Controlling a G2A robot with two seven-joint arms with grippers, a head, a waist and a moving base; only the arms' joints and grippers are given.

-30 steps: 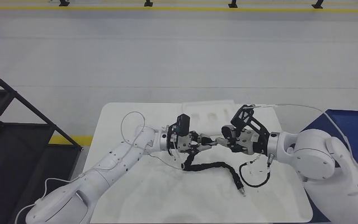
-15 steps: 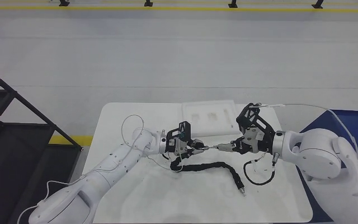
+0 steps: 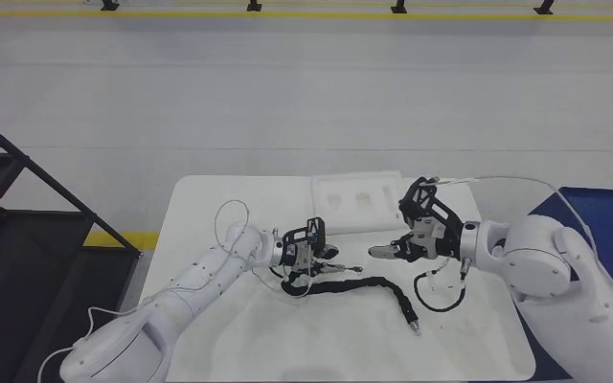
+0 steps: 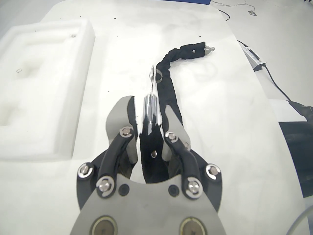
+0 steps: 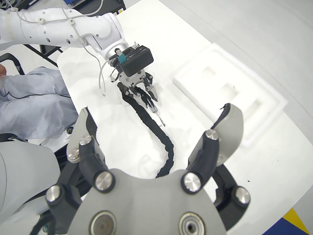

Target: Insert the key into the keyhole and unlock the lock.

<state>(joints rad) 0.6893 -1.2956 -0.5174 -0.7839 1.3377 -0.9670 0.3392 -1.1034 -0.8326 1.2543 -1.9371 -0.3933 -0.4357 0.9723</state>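
Observation:
A chain lock in a black fabric sleeve (image 3: 369, 282) lies curved across the white table, its bare pin end (image 3: 416, 331) nearest the front edge. My left gripper (image 3: 326, 259) is low over the table, opening around the lock's sleeved body (image 4: 149, 147). The chrome cylinder (image 4: 151, 111) pokes out between the fingertips. The key (image 4: 152, 79) sticks out of the cylinder with a ring (image 4: 159, 76) on it. My right gripper (image 3: 380, 252) hovers a short way beyond the key (image 5: 160, 121), open and holding nothing.
A white foam tray (image 3: 359, 201) with shallow pockets sits at the table's back edge, just behind both grippers. A black rack (image 3: 38, 239) stands off the table's left side and a blue block (image 3: 584, 206) off its right.
The grippers have drawn apart. The right one has let go of the key and backed off; the left one has lowered the lock to the table with the key in the cylinder.

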